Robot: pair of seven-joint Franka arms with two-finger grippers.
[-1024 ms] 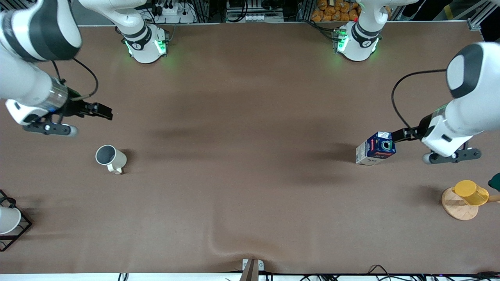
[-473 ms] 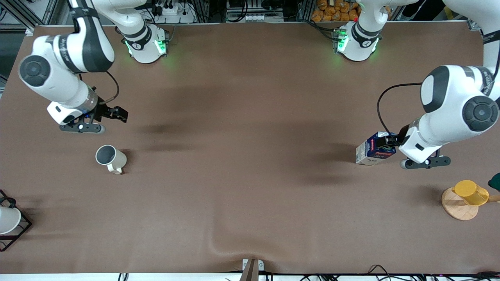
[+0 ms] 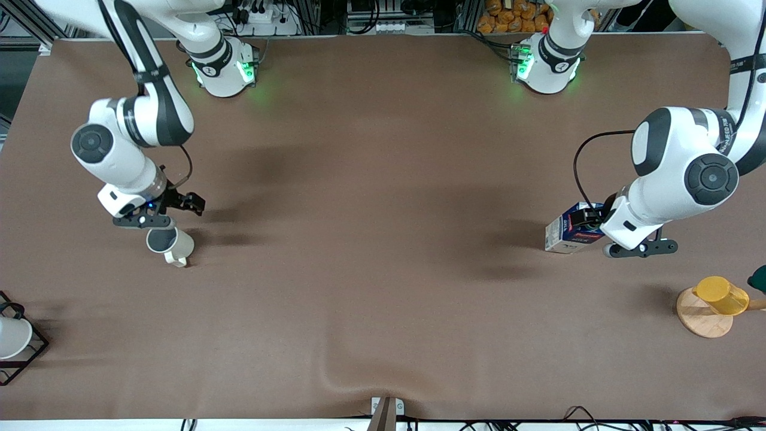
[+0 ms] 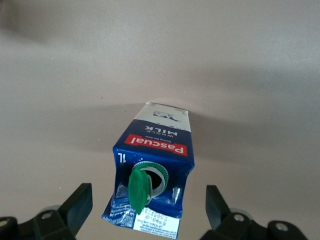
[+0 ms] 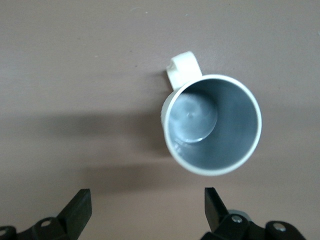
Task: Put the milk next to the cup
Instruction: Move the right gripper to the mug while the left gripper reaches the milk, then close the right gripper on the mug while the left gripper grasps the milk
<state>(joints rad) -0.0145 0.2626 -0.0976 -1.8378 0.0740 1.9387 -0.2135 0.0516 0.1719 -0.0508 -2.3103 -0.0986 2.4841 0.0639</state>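
Two arms reach out over the brown table, each with its fingers spread wide and nothing between them. At the left arm's end, the left gripper hangs over the milk, the carton standing upright on the cloth; the left wrist view looks down on its gable top, its green cap flipped open, with one finger to either side of the carton and clear of it. At the right arm's end, the right gripper hovers just above the cup, which stands upright with its grey inside showing and its handle turned toward the front camera; the fingers are not touching it. Milk and cup stand well apart, at opposite ends of the table. Nearer the front camera than the milk, a yellow cup hangs on a wooden mug stand with a round base; nearer than the cup, a white cup sits in a black wire rack at the table's edge
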